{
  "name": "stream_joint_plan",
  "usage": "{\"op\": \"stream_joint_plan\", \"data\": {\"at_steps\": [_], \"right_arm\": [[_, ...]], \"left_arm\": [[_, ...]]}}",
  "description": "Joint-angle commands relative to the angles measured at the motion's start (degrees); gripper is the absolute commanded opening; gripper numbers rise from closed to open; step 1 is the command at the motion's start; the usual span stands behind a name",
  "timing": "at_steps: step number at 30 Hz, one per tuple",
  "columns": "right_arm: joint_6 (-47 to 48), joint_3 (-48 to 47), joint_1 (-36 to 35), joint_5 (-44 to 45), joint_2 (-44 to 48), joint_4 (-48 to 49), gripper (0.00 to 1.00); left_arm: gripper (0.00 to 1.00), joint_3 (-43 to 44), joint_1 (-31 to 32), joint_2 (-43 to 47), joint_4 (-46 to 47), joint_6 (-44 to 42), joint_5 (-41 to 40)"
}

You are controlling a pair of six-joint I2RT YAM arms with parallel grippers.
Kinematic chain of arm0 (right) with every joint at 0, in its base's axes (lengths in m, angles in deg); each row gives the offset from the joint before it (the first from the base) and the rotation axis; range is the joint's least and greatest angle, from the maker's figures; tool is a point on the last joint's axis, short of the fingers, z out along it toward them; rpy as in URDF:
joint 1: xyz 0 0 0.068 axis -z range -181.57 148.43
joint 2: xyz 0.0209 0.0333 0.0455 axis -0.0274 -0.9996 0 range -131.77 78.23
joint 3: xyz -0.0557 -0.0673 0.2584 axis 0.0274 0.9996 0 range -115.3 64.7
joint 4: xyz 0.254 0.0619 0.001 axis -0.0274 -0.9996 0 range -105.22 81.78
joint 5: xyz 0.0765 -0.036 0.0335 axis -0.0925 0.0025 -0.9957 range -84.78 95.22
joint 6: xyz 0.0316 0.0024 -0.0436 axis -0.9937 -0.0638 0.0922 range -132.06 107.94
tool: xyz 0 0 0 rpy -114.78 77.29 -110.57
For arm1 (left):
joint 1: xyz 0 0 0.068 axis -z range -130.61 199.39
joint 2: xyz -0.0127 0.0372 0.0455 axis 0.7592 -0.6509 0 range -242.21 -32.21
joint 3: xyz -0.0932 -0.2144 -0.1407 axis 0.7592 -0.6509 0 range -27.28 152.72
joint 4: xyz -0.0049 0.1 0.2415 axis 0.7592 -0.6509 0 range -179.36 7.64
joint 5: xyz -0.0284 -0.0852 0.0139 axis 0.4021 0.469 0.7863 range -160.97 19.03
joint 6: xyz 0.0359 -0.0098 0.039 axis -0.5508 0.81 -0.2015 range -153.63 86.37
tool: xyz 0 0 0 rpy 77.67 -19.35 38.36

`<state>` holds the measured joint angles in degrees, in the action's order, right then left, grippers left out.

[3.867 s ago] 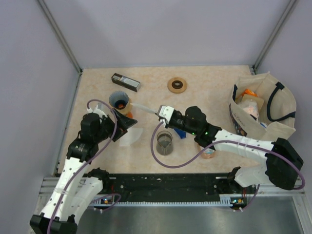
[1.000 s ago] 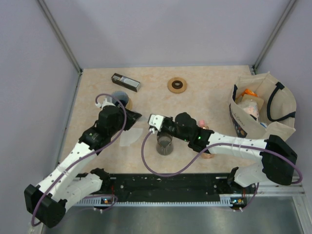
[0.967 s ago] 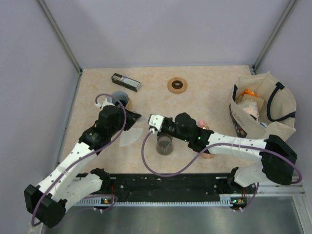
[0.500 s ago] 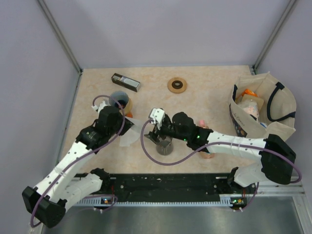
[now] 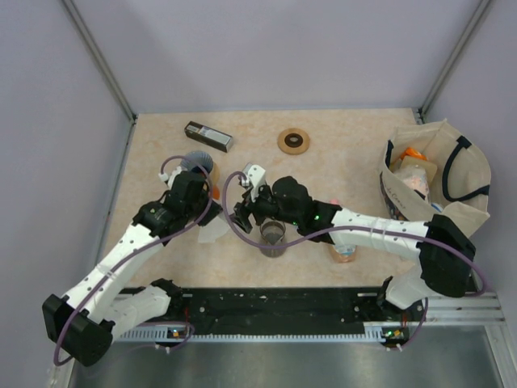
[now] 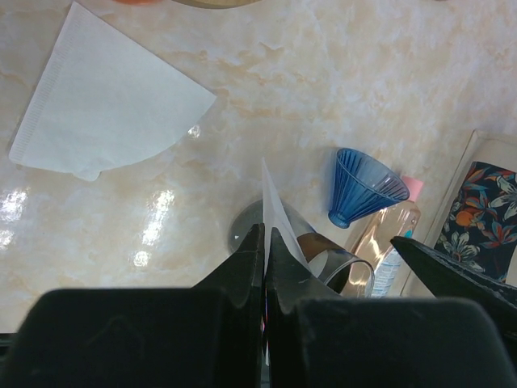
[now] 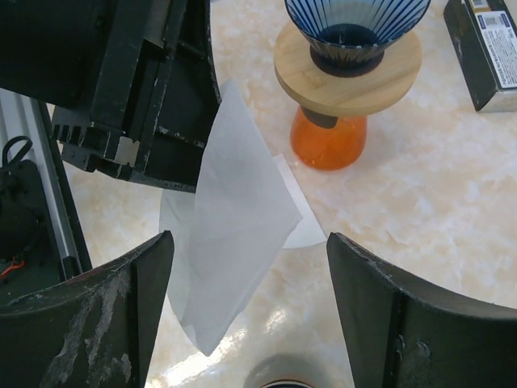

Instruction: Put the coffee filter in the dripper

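Observation:
My left gripper is shut on the edge of a white paper coffee filter, seen edge-on in the left wrist view. It hangs in the air above the table. My right gripper is open, its fingers wide on either side of the filter and not touching it. The dripper, blue striped glass on a wooden ring over an orange base, stands just beyond my left gripper. My right gripper faces the left one.
A second filter lies flat on the table. A glass beaker stands under the right wrist, with a small blue cone and a bottle beside it. Black box, wooden disc, cloth bag at right.
My right gripper has opened and let go of the filter while my left gripper shut on it. The right wrist has swung left; the left arm has shifted slightly right.

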<state>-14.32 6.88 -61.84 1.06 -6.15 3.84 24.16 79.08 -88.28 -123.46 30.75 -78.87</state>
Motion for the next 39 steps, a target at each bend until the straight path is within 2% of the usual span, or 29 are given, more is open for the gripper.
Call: {"op": "stream_joint_plan", "data": {"at_steps": [1, 3, 9, 13, 24, 27, 30, 32, 39], "right_arm": [[-1.7, -2.3, -0.8, 1.5, -0.9, 0.6, 0.76], [-1.8, -2.4, -0.8, 2.9, -1.7, 0.3, 0.75], [-2.2, -3.7, -0.8, 17.7, -3.4, -2.6, 0.71], [-1.9, -4.5, -0.8, 21.8, -4.0, -3.2, 0.67], [-2.6, -6.2, -0.9, 11.0, -6.6, -2.2, 0.47], [-2.2, -6.7, -0.8, 11.0, -6.8, -3.1, 0.37], [-2.0, -7.6, -0.8, 12.8, -7.0, -5.3, 0.20], [-2.0, -8.4, -0.8, 14.5, -6.9, -7.3, 0.15], [-0.9, -9.4, -0.5, 15.1, -6.0, -11.3, 0.04]], "left_arm": [[0.01, 3.1, 0.3, -1.0, 0.8, -0.5, 0.2], [0.01, 3.8, 0.4, -1.8, 0.8, -0.7, 0.6], [0.01, 4.5, 0.5, -2.6, 0.6, -1.5, 1.7], [0.01, 4.7, 0.7, -2.7, 0.7, -2.2, 2.0], [0.01, 6.4, 1.1, -4.6, 1.7, -4.7, 5.1], [0.01, 6.6, 1.1, -4.1, 2.8, -7.6, 6.5], [0.01, 6.8, 1.1, -3.4, 2.4, -11.6, 7.6], [0.01, 7.3, 1.2, -3.1, -0.5, -13.5, 6.7], [0.03, 7.4, 1.2, -1.3, -6.3, -21.0, 7.6]]}}
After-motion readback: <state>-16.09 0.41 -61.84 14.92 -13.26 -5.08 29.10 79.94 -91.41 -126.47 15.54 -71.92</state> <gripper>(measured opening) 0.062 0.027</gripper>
